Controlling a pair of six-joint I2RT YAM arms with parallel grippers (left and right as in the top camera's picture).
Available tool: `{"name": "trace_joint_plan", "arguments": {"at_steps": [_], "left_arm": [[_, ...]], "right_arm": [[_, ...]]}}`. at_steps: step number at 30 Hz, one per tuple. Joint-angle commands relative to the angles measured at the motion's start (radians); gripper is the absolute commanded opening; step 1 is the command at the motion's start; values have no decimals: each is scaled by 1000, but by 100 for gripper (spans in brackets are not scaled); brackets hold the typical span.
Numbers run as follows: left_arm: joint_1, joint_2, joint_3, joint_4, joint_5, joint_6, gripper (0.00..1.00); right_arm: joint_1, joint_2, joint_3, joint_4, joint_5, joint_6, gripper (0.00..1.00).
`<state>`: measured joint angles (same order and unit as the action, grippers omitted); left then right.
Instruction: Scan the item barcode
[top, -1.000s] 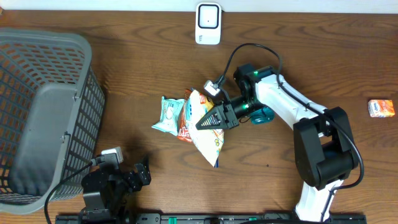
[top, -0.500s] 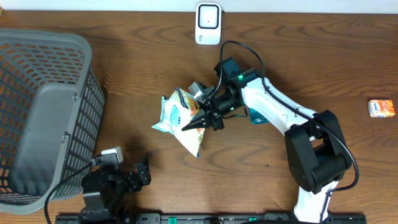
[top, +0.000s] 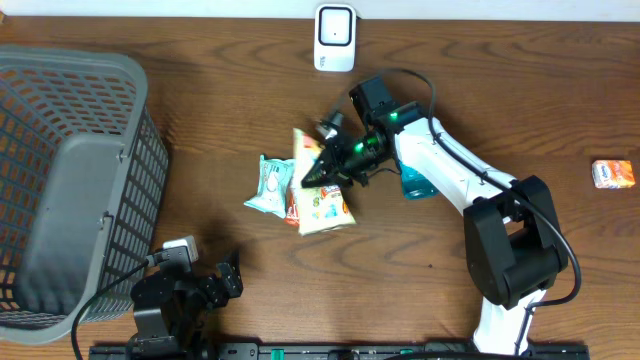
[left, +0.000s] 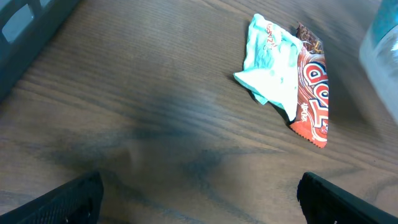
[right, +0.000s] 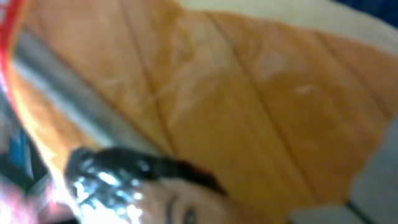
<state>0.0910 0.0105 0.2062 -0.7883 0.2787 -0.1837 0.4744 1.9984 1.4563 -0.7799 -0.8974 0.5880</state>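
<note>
Snack bag (top: 322, 196), mid-counter (top: 200, 110) and overlapping a teal packet (top: 266, 186) and a red wrapper (top: 292, 210), should handle light, soft and crinkly. Its slick film looks prone to slip and flop, so a sealed edge seems the best hold. It is orange and cream, with no barcode discernible. Right tool (top: 318, 175) is clamped on its upper part; left tool (left: 200, 198) stands wide apart, empty.

R arm (top: 450, 165): wht links, blk joints, grn LED | cable (top: 415, 73): blk | R end effector (top: 310, 182): blk
</note>
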Motion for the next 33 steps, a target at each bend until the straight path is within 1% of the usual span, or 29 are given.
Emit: {"name": "trace_joint_plan", "arguments": {"at_steps": [1,3,5,6,8,10,11,12,13,16,18,19,20,23,24,26,29,33], "left_arm": [[4,-2,-4,-71,0,-2,98],[4,-2,-4,-71,0,-2,98],[4,-2,-4,-71,0,-2,98],[4,-2,-4,-71,0,-2,98],[4,-2,-4,-71,0,-2,98],[4,-2,-4,-71,0,-2,98],[4,-2,-4,-71,0,-2,98],[4,-2,-4,-71,0,-2,98],[4,-2,-4,-71,0,-2,98],[4,-2,-4,-71,0,-2,98],[4,-2,-4,-71,0,-2,98],[4,-2,-4,-71,0,-2,98],[4,-2,-4,-71,0,-2,98],[4,-2,-4,-71,0,-2,98],[4,-2,-4,-71,0,-2,98],[4,-2,-4,-71,0,-2,98],[4,-2,-4,-71,0,-2,98],[4,-2,-4,-71,0,-2,98]], "right_arm": [[-19,-3,8,-14,180,725,1],[-29,-3,8,-8,60,883,1],[-39,-3,8,27,-71,988,1],[-44,-3,8,46,-115,1045,1],[-59,-3,8,87,-195,1210,1],[-72,-3,8,156,-201,1360,1],[-78,-3,8,184,-172,1437,1],[-82,-3,8,190,-140,1462,1],[-91,-3,8,201,-79,1461,1],[-110,-2,8,191,13,1461,1],[-114,-2,8,139,94,1437,2],[-114,-2,8,109,138,1379,1],[-114,-2,8,80,185,1271,1],[-116,-2,8,70,257,1065,1],[-116,-2,8,69,261,1041,1],[-116,-2,8,43,258,1033,2],[-116,-2,8,-41,211,1117,2],[-116,-2,8,-58,219,1131,2]]}}
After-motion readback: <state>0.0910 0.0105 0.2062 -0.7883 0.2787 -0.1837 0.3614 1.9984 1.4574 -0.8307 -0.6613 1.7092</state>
